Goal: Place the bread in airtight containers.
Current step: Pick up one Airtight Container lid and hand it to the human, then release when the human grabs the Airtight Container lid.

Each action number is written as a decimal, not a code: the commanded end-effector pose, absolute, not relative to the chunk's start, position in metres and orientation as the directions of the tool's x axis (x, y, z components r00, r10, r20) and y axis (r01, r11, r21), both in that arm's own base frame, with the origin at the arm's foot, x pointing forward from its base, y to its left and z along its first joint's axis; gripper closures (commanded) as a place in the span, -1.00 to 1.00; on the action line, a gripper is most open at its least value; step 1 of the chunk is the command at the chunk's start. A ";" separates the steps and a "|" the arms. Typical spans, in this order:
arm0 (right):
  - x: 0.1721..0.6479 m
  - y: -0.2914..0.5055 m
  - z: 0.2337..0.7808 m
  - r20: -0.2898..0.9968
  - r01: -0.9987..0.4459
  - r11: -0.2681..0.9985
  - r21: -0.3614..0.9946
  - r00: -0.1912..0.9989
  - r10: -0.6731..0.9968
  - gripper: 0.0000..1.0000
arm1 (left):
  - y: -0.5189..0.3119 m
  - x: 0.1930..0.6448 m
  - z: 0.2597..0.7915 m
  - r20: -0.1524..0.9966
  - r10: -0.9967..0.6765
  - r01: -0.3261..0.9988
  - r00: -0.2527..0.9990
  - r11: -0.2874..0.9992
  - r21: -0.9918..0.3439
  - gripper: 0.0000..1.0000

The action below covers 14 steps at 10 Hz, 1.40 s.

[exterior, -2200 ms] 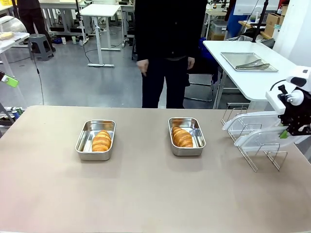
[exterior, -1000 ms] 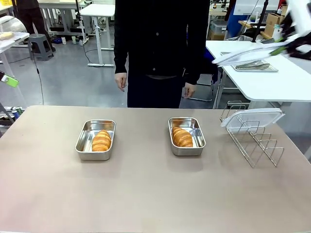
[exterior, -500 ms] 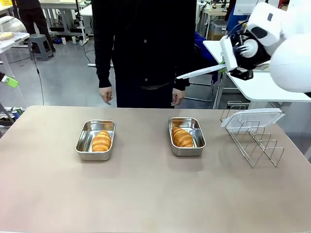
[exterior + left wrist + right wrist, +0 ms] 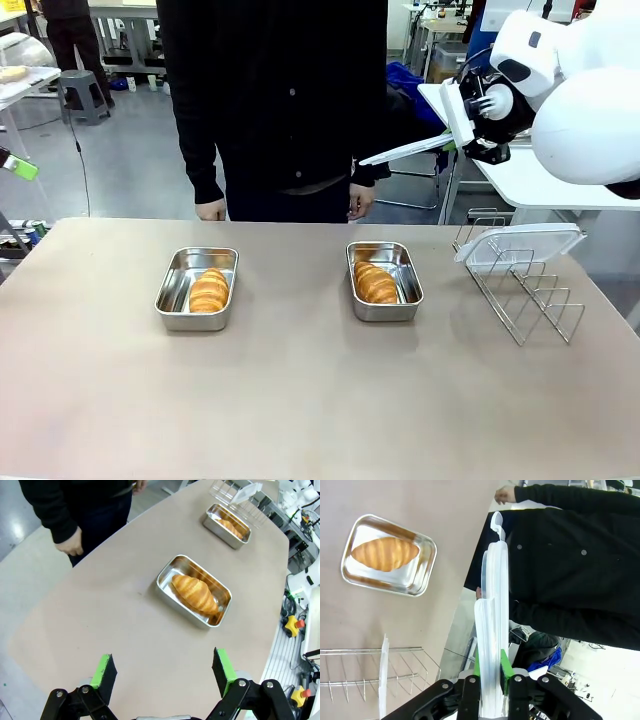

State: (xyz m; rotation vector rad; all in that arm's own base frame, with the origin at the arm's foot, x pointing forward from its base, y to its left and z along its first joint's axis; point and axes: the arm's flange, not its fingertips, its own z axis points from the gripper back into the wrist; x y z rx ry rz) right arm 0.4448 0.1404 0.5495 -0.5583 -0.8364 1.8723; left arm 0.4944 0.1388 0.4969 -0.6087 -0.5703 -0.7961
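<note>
The left claw (image 4: 163,666) hangs wide open, one roll (image 4: 195,593) in its steel tub (image 4: 182,607) just ahead. The right claw (image 4: 470,115) pinches a plastic lid (image 4: 405,150) by one edge, high above the second roll (image 4: 376,283) in its tub (image 4: 385,312). Handing the lid to the person opposite looks to be the step in hand; next that lid needs letting go once the person grips it.

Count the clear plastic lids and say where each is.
2. One lid is clamped edge-on in the right gripper, held high at the right; the other lid lies atop the wire rack. No others are visible.
</note>
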 end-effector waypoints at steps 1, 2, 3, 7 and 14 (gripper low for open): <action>0.441 0.137 0.553 -0.007 -0.589 -0.276 -0.760 -0.417 0.909 1.00 | 0.137 0.492 0.499 0.665 -0.488 0.792 0.566 0.546 -0.273 -1.00; 0.441 0.137 0.553 -0.007 -0.589 -0.276 -0.760 -0.417 0.909 1.00 | 0.137 0.492 0.499 0.665 -0.488 0.792 0.566 0.546 -0.273 -1.00; 0.441 0.137 0.553 -0.007 -0.589 -0.276 -0.760 -0.417 0.909 1.00 | 0.137 0.492 0.499 0.665 -0.488 0.792 0.566 0.546 -0.273 -1.00; 0.441 0.137 0.553 -0.007 -0.589 -0.276 -0.760 -0.417 0.909 1.00 | 0.137 0.492 0.499 0.665 -0.488 0.792 0.566 0.546 -0.273 -1.00; 0.441 0.137 0.553 -0.007 -0.589 -0.276 -0.760 -0.417 0.909 1.00 | 0.137 0.492 0.499 0.665 -0.488 0.792 0.566 0.546 -0.273 -1.00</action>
